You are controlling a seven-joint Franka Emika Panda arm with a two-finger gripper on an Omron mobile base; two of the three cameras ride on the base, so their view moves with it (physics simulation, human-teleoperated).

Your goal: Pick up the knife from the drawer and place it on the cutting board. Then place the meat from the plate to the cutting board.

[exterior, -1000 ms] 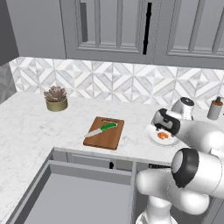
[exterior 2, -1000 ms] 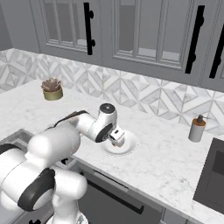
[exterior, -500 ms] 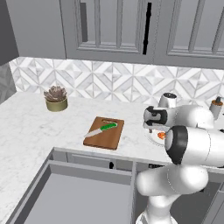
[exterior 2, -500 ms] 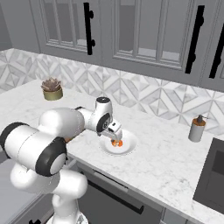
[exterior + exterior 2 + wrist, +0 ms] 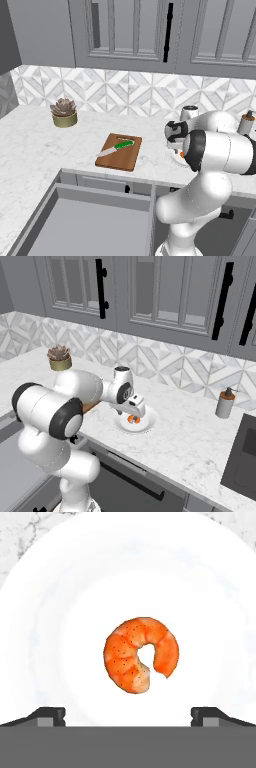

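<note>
Gripper is spread wide and holding nothing, hanging right over the plate with the meat sitting between where the fingertips would come down. From the hand view the meat is a curled orange-red shrimp shape, lying flat near the middle of the plate, pretty much centred between the two tips.

So the knife part looks done — the knife with the green handle is lying on the cutting board, which sits on the counter left of the plate. Drawer is open down below, nothing in it that I can see.

For the step in hand, my take: come straight down, don't drift sideways. The piece is small and low, so the tips need to get almost to the plate surface before closing, otherwise they'll pinch over the top and it squirts out. I'd close across the fat body of the curl rather than the thin tail end. Go gently near the bottom — pressing into the plate could shove it along the counter. Then lift clear of the rim before swinging over to the board, and aim for the bare wood beside the knife, not on top of it.
</note>
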